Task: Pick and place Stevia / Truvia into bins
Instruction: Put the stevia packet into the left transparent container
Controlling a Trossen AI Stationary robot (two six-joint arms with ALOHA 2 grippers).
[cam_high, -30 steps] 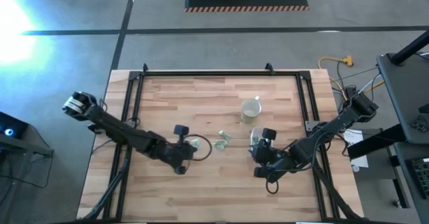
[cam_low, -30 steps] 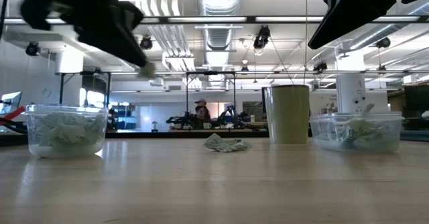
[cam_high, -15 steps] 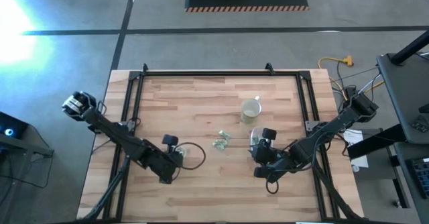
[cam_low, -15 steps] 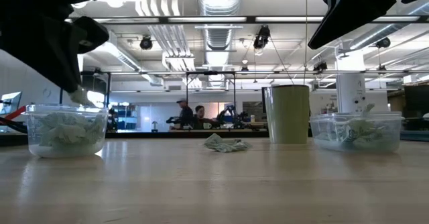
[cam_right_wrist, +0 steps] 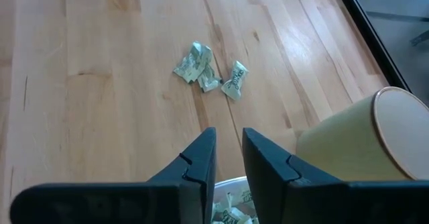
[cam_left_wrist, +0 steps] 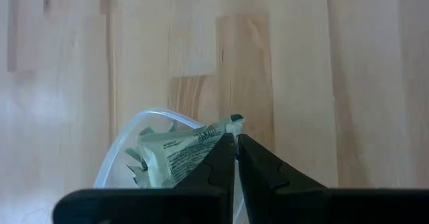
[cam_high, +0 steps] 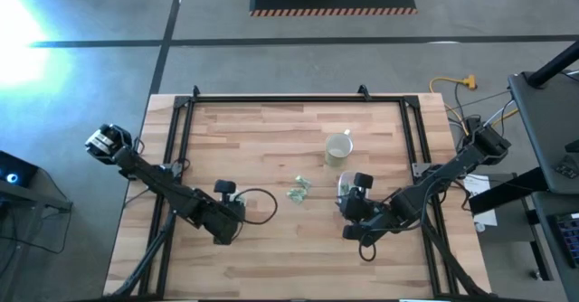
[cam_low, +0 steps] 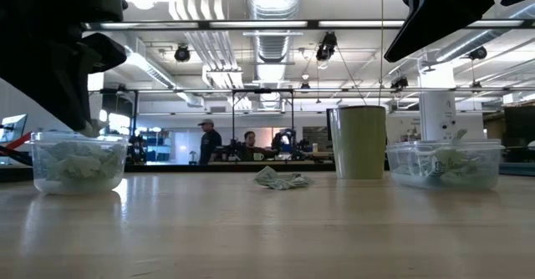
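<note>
Left gripper (cam_left_wrist: 234,143) — pinched on packet (cam_left_wrist: 181,150)

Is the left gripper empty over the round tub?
No: the left gripper is shut on a Stevia packet, pinched between its fingertips above the round tub's rim.

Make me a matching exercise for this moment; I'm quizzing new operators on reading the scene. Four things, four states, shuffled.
1. left gripper
2. right gripper
3. mug
4. loose packets

A. lying on the table, mid-board
B. shut on a packet
C. nearly shut, holding nothing
D. upright beside the rectangular tub

Pairs: 1-B, 2-C, 3-D, 4-A
</note>
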